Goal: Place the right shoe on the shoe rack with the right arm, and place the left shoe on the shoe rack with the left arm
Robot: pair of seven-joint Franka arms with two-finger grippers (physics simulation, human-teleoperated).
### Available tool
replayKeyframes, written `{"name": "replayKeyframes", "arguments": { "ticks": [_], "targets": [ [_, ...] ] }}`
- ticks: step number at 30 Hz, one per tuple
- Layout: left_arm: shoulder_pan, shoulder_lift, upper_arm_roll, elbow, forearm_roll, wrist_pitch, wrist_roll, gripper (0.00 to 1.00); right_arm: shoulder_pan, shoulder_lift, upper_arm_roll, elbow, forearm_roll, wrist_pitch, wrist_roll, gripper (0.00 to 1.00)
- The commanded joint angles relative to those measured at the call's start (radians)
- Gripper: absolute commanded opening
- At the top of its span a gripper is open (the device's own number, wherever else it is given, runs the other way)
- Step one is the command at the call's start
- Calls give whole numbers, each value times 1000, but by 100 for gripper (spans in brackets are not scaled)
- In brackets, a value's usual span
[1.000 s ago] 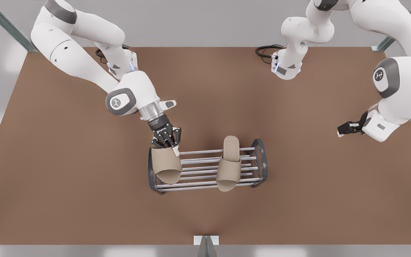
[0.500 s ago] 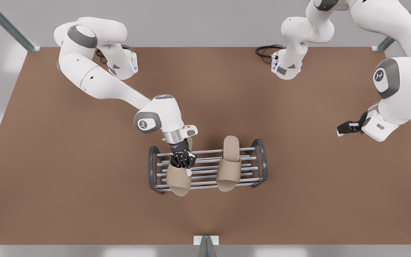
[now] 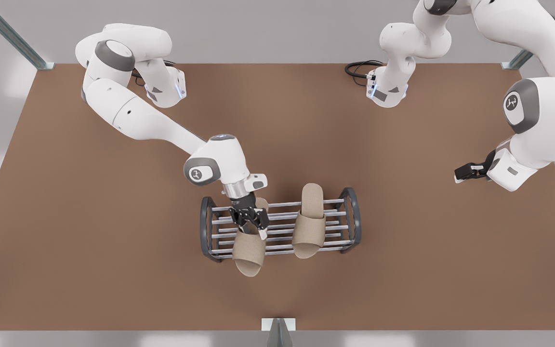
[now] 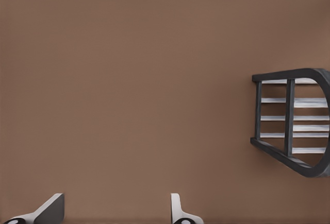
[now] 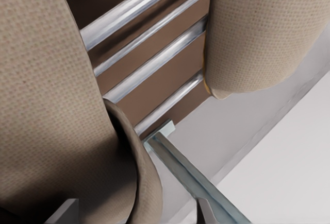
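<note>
the shoe rack (image 3: pixel 280 224) stands on the table (image 3: pixel 65 231) near its middle. two slippers lie across its bars: one slipper (image 3: pixel 309 221) toward the front view's right end, the other slipper (image 3: pixel 248 253) beside it toward the left, its toe overhanging the rack's near edge. the right gripper (image 3: pixel 250 219) sits over the rear part of that left-hand slipper. the left gripper (image 3: pixel 468 172) hangs well apart from the rack, over bare table at the front view's right.

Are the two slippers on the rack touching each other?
Apart. The front view shows bare silver bars of the shoe rack between the left-hand slipper and the other slipper.
</note>
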Motion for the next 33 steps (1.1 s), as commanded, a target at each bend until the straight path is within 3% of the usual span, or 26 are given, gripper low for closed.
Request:
{"name": "replayKeyframes", "arguments": {
  "ticks": [1, 12, 33],
  "targets": [
    [0, -2, 0, 0, 1, -14, 7, 100, 1, -2, -2, 0, 12, 21, 82, 90],
    [-3, -7, 0, 0, 2, -33, 4, 100, 10, -3, -6, -18, 13, 23, 85, 97],
    [-6, -22, -1, 0, 2, -56, 2, 100, -23, -29, 32, -95, 16, 87, 150, 99]
  ]
}}
